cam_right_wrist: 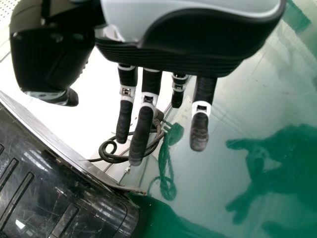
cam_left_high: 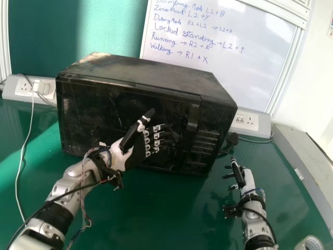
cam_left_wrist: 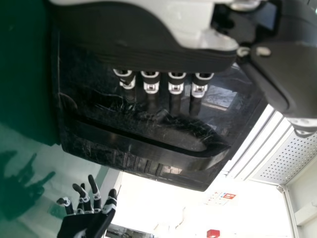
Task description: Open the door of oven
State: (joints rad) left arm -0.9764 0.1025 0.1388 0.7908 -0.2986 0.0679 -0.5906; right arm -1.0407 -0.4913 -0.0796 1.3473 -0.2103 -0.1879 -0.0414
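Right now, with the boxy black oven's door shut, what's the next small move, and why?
I'd probably ease the black-and-white mechanical left hand toward the glossy black upright handle: its straight fingers point that way but seem to end just short of it, and the scuffed black door is closed.

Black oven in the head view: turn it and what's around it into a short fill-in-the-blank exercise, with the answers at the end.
1. The door of the oven is ____.
2. The hand in front of that door is the robot's ____ one.
3. The whiteboard carries handwriting in ____ ink.
4. The table under the oven is ____.

Missing words: closed; left; blue; green
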